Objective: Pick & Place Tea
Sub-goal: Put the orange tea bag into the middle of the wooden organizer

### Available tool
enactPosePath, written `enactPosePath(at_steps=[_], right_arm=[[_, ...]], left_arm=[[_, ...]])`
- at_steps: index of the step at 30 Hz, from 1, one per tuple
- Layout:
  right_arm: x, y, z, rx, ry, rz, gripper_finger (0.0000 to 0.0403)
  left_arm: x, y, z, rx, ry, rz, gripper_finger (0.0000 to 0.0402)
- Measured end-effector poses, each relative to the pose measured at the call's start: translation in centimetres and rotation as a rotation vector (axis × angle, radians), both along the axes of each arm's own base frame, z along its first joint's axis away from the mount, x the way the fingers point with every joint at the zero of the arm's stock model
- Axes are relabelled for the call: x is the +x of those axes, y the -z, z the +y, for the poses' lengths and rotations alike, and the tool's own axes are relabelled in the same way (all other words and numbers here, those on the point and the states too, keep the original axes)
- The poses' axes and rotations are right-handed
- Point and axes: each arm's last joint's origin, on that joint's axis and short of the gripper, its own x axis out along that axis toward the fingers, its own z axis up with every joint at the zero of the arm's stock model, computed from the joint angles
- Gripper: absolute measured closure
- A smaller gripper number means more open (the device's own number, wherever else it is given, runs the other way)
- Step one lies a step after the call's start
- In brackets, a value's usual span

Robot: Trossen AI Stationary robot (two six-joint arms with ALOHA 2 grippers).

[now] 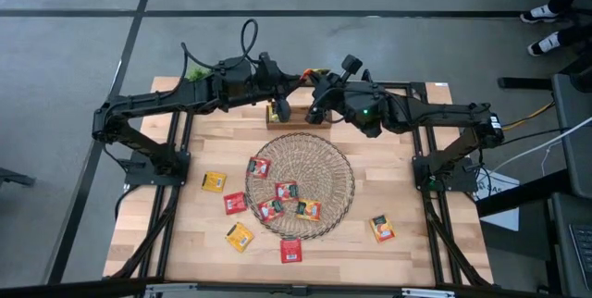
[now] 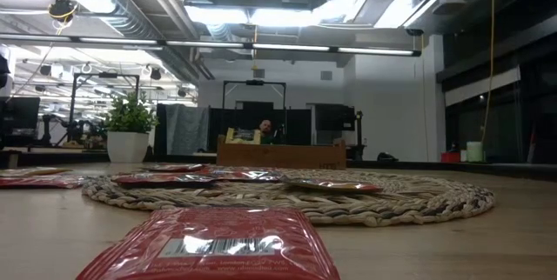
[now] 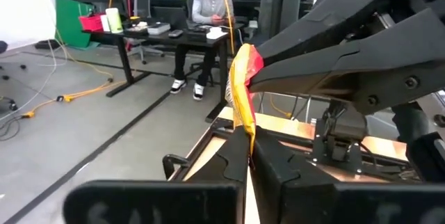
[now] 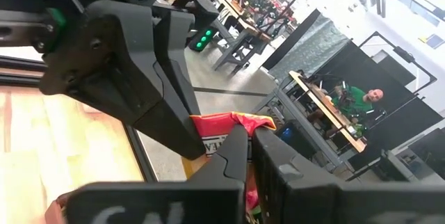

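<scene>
Spanning most of the high view, the wooden surface [image 1: 388, 261] carries a round wicker mat [image 1: 328, 164] at its middle. Both dark arms reach in from the sides and meet over the far edge, above a wooden box [image 1: 298, 120] that stands just beyond the mat. A small potted plant [image 2: 128, 128] sits at the far left corner. Four tea sachets [image 1: 286, 190] lie on the mat; five more lie on bare wood around it, three at its left, one red [image 1: 290, 251] at the near edge, one orange [image 1: 382, 229] at the right. Between the arms a single red-and-yellow sachet [image 3: 243, 88] hangs upright, and both grippers are clamped on it: the left gripper [image 3: 248, 140] pinches one edge, the right gripper [image 4: 249, 135] the other.
</scene>
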Motion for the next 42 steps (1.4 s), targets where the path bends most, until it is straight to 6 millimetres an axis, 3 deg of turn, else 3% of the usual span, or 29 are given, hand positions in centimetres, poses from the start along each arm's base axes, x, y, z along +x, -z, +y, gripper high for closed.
enactPosePath(at_steps=[9,16,19,27,33,42], right_arm=[[-1.3,-1.4,0.1,0.003,0.007,-0.067,0.0294],[-4.3,-4.0,0.4,0.108,0.041,-0.280,0.0229],[-5.8,-4.8,0.5,0.218,-0.044,-0.370,0.0213],[-8.6,-5.8,-0.2,0.451,-0.286,-0.431,0.0199],[-8.5,-5.8,-0.8,0.501,-0.378,-0.420,0.0199],[-7.7,-5.6,-1.7,0.554,-0.532,-0.400,0.0199]], left_arm=[[-0.4,-0.2,0.2,0.014,-0.047,0.004,0.0399],[-1.7,-1.2,0.3,0.047,-0.051,-0.011,0.0400],[-2.5,-2.1,0.3,0.056,-0.013,-0.056,0.0400],[-4.9,-4.3,0.6,0.089,0.223,-0.177,0.0400],[-5.4,-5.0,0.8,0.085,0.455,-0.246,0.0400],[-5.2,-4.9,0.9,0.079,0.490,-0.241,0.0400]])
